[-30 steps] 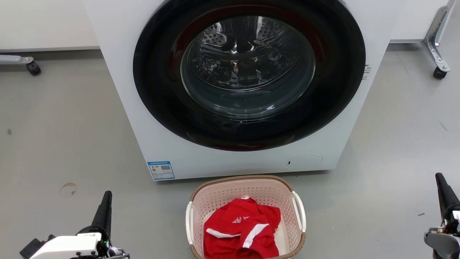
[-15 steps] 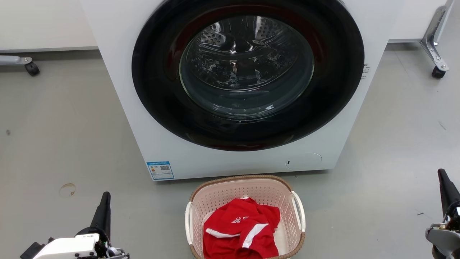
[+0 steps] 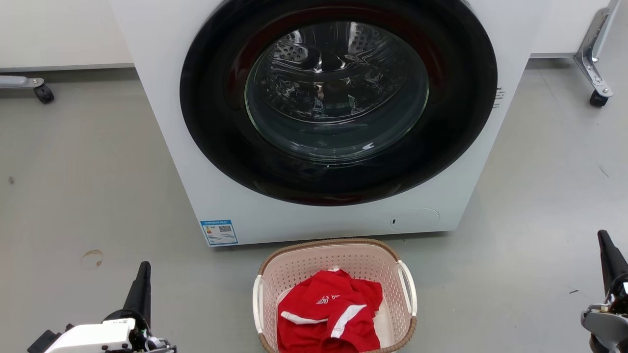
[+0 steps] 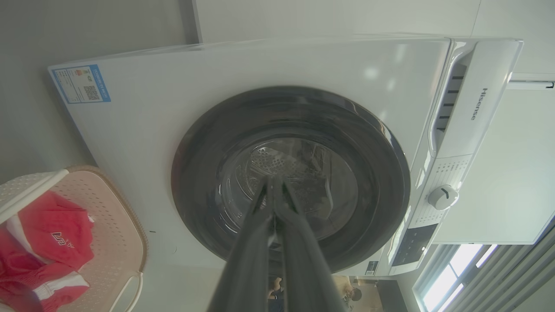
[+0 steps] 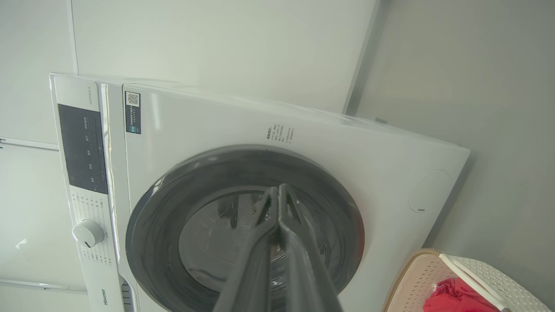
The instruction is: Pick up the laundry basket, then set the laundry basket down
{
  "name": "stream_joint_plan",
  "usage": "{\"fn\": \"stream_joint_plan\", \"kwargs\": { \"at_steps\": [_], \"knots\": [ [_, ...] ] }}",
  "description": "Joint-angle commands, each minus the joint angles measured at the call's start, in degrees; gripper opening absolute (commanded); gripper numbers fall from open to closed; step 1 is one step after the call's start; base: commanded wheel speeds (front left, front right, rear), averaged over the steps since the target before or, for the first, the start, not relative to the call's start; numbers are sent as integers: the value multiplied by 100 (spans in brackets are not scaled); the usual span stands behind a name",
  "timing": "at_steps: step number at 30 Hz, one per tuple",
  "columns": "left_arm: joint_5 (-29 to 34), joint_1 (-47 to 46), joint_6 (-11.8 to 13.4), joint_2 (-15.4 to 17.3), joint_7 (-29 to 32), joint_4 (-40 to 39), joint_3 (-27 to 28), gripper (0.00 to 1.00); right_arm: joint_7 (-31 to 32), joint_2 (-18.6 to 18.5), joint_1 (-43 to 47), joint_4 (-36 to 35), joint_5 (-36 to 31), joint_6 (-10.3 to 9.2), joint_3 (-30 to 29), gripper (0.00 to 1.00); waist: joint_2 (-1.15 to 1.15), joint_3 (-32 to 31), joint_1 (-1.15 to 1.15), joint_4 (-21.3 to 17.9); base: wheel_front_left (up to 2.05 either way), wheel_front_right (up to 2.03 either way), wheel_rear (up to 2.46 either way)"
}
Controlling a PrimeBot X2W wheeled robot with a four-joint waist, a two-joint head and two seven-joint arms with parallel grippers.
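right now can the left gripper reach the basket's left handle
Probably yes: only bare floor lies between the left gripper and the left handle of the laundry basket. Its jaws are shut and would need opening.

The left tool [image 3: 143,268] is a long black spike that tapers to a narrow tip. It grows out of a boxy white housing [image 3: 91,337] edged in black. The right tool [image 3: 605,243] has the same black, tapering form, but sits on a rounded grey metal housing [image 3: 604,327]. Seen close up, the fingers [image 4: 253,251] are smooth, matte dark grey, slim at the tip and broadening steadily toward the base.
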Motion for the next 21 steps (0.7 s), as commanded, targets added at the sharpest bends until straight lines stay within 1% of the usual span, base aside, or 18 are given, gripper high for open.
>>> {"fn": "stream_joint_plan", "kwargs": {
  "at_steps": [1,21],
  "knots": [
    [8,-310,-63,45,33,-128,189,0,44,-149,-278,-174,32,28,95,0,0,0,0,0,0,0,0],
    [24,-311,-63,31,49,-128,208,0,43,-149,-278,-174,33,28,96,0,0,0,0,0,0,0,0]
  ]
}}
